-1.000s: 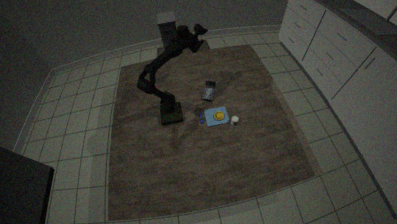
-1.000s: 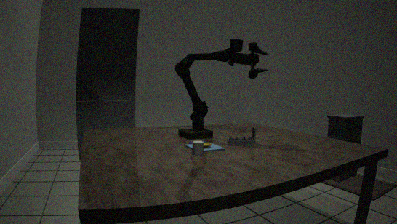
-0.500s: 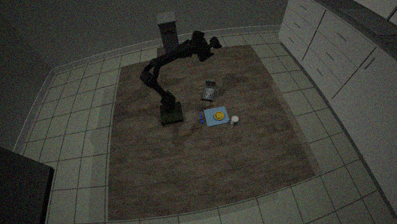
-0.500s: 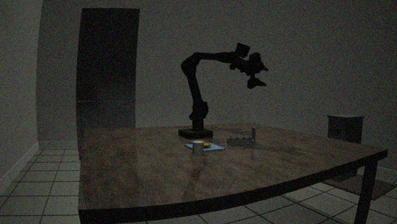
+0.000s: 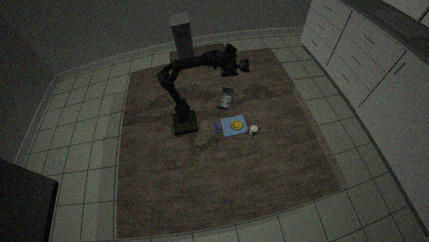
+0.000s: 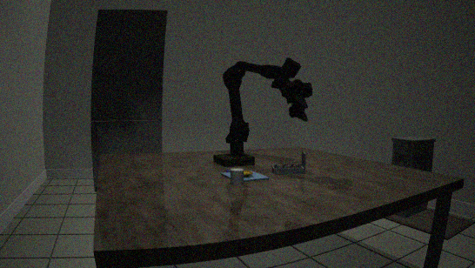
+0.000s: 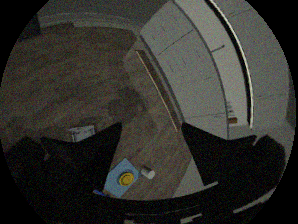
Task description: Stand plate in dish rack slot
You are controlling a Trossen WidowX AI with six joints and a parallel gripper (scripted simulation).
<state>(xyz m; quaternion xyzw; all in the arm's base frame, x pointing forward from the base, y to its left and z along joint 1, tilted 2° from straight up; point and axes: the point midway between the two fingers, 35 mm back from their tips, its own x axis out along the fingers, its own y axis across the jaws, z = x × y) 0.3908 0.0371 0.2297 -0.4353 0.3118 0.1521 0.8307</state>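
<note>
Hovering high with my gripper [image 6: 300, 114] spread wide and empty, I face the plate [image 5: 236, 125] lying mid-table, ready to descend.

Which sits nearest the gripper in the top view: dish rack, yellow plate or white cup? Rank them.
From the open gripper, raised above the table's far side:
1. Dish rack, just below it in the view.
2. Yellow plate, on the blue mat.
3. White cup, right of the mat; nearly level with the plate.
</note>
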